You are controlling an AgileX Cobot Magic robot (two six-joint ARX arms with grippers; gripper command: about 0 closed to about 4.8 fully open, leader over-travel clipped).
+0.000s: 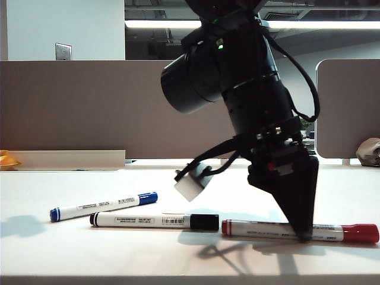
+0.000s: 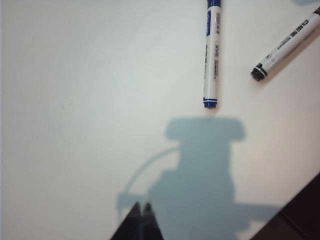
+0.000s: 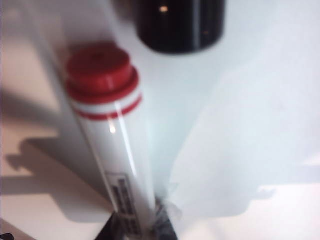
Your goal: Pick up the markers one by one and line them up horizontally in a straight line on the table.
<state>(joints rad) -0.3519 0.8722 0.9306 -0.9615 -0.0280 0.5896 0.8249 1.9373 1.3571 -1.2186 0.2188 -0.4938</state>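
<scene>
Your right pincer is gripping the slim, light, slippery red-capped white marker mid-barrel, just right of the black-capped marker; the left pincer, pinched closed, is hovering near the blue-capped marker.

Behind the work surface you see a grey-brown divider panel spanning the left and centre, and a second, round-cornered panel at the right. A wall plate sits on the pale wall above the left panel. Ceiling strip lights glow overhead. At the left edge lies a yellow object (only partly in view); a rounded, beige-grey item rests at the far right.
</scene>
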